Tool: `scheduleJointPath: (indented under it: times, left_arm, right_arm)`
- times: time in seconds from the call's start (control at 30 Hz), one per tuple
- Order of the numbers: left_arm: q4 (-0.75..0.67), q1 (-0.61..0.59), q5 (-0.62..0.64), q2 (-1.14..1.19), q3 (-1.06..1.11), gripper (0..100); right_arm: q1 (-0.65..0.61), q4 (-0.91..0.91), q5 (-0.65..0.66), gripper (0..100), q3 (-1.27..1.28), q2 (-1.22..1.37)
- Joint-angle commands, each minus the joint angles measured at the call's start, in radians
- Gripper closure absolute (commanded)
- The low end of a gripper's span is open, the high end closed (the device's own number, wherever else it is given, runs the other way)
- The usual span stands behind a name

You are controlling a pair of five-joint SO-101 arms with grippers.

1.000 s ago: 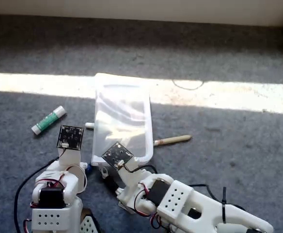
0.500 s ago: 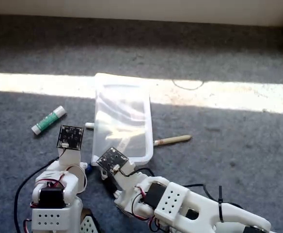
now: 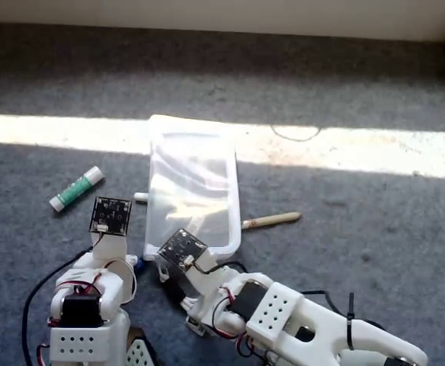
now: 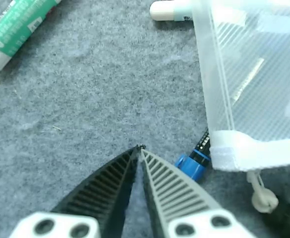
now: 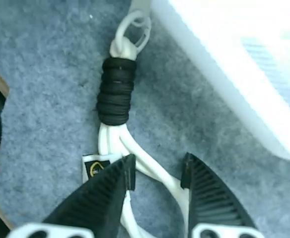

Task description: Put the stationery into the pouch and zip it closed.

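One pouch [image 3: 192, 175] of translucent white mesh lies flat on the grey carpeted counter [image 3: 360, 229], its far end in a band of sunlight and its near end just in front of the two arms. Four pieces of stationery can be counted, all lying on the counter. One green-and-white glue stick [image 3: 76, 188] sits well off to the left of the pouch. One wooden pen [image 3: 272, 220] has its tip against the pouch's right edge. One white-ended pen [image 3: 141, 197] pokes out at the pouch's left edge; how it continues past the mesh cannot be told. One blue-capped marker [image 4: 190, 163] sticks out from under the near corner of the pouch. The left end effector [image 4: 139, 148] hovers over bare carpet just beside that corner, its two fingers pressed together at the tips with nothing between them. The right end effector [image 5: 157, 171] is low at the pouch's near end, with its fingers parted. They straddle the white cord loops of the single zip pull [image 5: 116, 91], whose black wrapped section lies just ahead of the tips. The cord runs between the fingers but is not clamped.
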Motion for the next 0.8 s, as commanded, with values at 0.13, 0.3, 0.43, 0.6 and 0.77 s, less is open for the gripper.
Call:
scheduleJointPath:
  times: [0.13,0.3,0.43,0.6,0.77]
  left_arm:
    - [0.005,-0.005,0.009,-0.007,0.019,99]
    - [0.005,-0.005,0.009,-0.007,0.019,99]
    - [0.005,-0.005,0.009,-0.007,0.019,99]
    - [0.005,-0.005,0.009,-0.007,0.019,99]
    - [0.005,-0.005,0.009,-0.007,0.019,99]
  right_arm:
    - [0.044,-0.005,0.087,99.5,-0.004,0.004]
    - [0.128,-0.005,0.117,99.5,-0.008,-0.005]
    - [0.232,-0.004,0.120,99.5,-0.013,-0.005]
    - [0.354,0.085,0.229,99.5,-0.021,-0.007]
    - [0.478,0.157,0.311,99.5,-0.084,-0.007]
